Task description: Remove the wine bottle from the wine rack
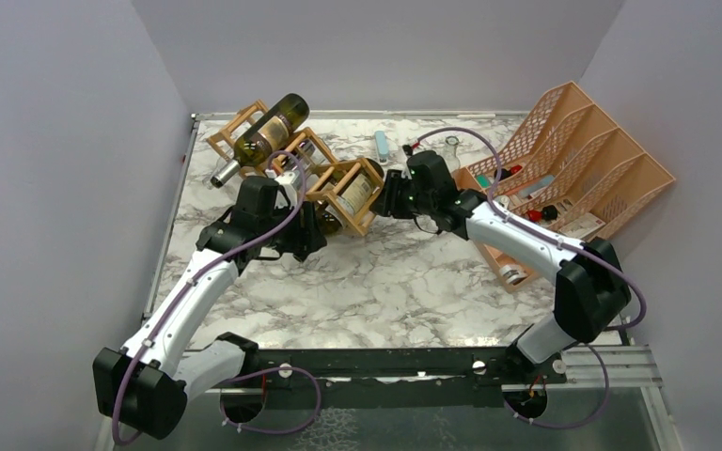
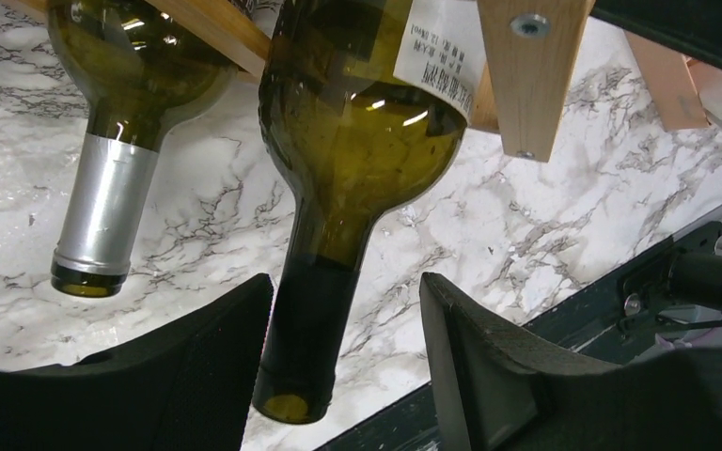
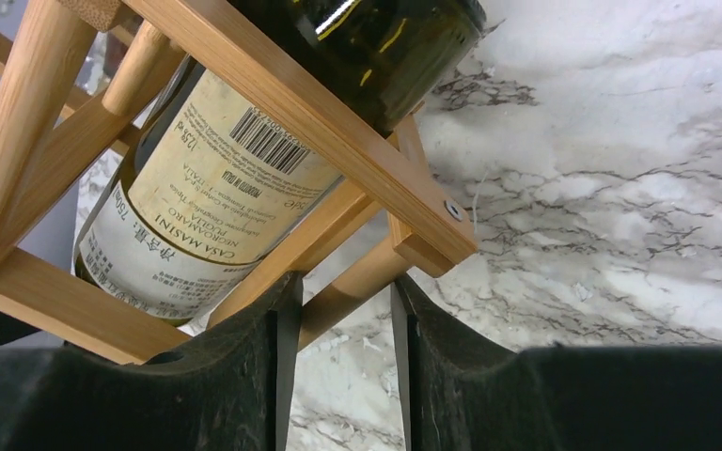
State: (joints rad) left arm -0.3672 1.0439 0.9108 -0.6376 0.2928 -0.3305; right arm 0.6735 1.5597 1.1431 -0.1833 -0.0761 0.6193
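Right wrist view: the tan wooden bars of the wine rack (image 3: 273,83) cross from 10 to 4 o'clock. The wine bottle (image 3: 216,193) lies in a cell behind them (cream label, barcode showing). The right gripper (image 3: 343,293) has its two black fingers pressed close on a lower rail of the rack. The wood fills the narrow gap between them, so it is clamped on the frame, not on glass.

From the left wrist, the same bottle's dark neck hangs down between the fingers of the left gripper (image 2: 343,291). The neck sits just beside the finger at 9 o'clock, while a strip of marble shows between it and the finger at 3 o'clock. These jaws straddle the neck, spread wider than it, and do not pinch it.

At 10 o'clock a second bottle (image 2: 103,197) with a silver foil neck points down toward the marble table (image 2: 545,216).

From above, the rack stands at about 11 o'clock on the table, with the wine bottle in its rightmost cell and both arms meeting there. A peach mesh file organizer (image 1: 583,150) sits at 2 o'clock, well apart.
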